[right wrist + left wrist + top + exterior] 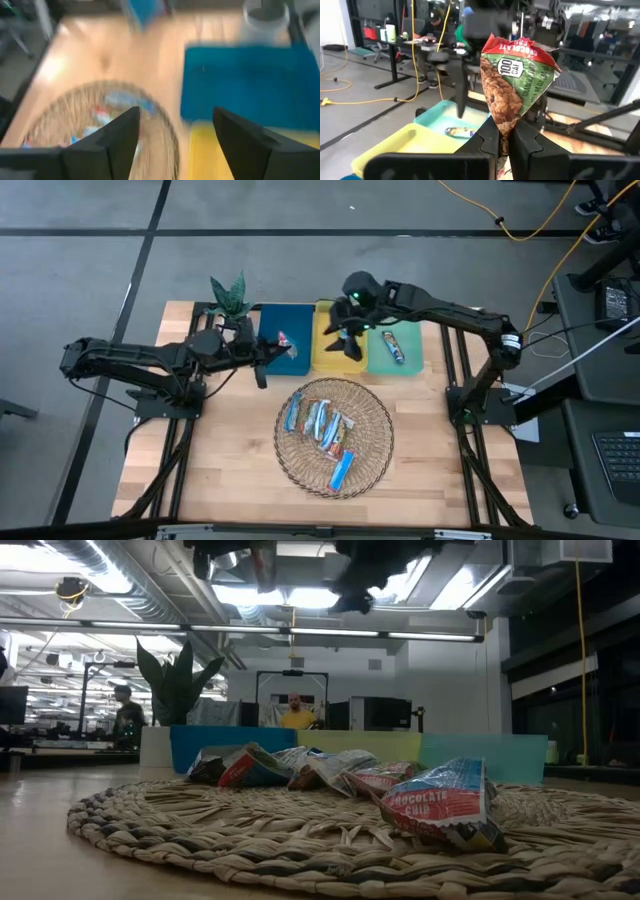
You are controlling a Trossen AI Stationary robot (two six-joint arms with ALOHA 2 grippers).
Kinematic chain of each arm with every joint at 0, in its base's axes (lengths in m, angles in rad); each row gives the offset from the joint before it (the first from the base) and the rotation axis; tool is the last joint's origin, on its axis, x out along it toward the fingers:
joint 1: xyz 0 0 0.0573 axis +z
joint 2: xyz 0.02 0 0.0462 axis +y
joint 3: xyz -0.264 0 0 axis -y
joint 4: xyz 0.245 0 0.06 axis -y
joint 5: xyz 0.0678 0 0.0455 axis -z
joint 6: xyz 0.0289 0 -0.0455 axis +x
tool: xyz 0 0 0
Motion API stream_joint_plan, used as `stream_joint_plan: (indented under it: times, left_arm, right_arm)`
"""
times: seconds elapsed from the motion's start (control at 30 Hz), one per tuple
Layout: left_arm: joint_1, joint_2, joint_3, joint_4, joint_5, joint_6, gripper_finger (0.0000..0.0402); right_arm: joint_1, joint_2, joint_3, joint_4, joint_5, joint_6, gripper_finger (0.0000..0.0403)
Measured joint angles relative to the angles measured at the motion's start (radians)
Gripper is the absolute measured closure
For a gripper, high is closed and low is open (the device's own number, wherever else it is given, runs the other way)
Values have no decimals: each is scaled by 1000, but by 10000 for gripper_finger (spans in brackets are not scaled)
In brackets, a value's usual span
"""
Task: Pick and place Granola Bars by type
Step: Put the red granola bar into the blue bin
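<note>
— Held bar [517,85]? Where?
— Pinched between the left gripper [506,142] fingers, standing up out of them. Green and brown wrapper with a red top.
— And from above?
— Over the blue tray [281,322], near its middle. Looks small and pinkish there, at the tip of the left gripper.
— Other bars?
— Piled in the round wicker basket [370,455], in the middle of the table. Mostly blue and silver, some with red. One bar with red letters [445,806] lying closest to the low camera, on the woven rim.
— One more anywhere?
— Yes, a blue bar [393,346] lying in the green tray [410,360], well apart from both grippers.
— Right gripper [175,132]?
— Spread wide, holding nothing. Up above the yellow tray [325,358], looking down at the basket and the blue tray.
— Trays in what order?
— Blue, yellow, green, side by side, behind the basket.
— Anything else on the table?
— A green plant [230,296] near the blue tray, at the back left corner.
— And past the table?
— People [297,715] sitting far off in the room.
</note>
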Motion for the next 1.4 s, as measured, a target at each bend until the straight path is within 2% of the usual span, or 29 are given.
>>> stream_joint_plan:
  times: [0.13,0.27,0.37,0.57,0.73,1.0,1.23,1.4]
  left_arm:
    - [22,-44,0,-16,-38,-21,389]
    - [56,-91,1,-68,-36,-20,389]
    - [90,-109,35,-181,-37,-33,389]
    - [168,-70,205,-480,-25,-22,389]
    - [265,-2,305,-554,78,4,389]
    - [425,145,351,-576,289,27,389]
    - [547,302,351,-584,389,43,389]
    - [587,425,351,-588,395,50,388]
  right_arm:
    - [1,-49,-1,-142,58,25,164]
    - [17,-107,-1,-196,124,54,177]
    - [33,-157,-1,-196,194,90,186]
    - [87,-248,-12,-183,345,135,193]
    - [146,-360,-192,-25,412,161,193]
    - [237,-606,-565,258,588,240,193]
    - [324,-782,-742,458,618,243,193]
    - [350,-856,-807,485,660,272,193]
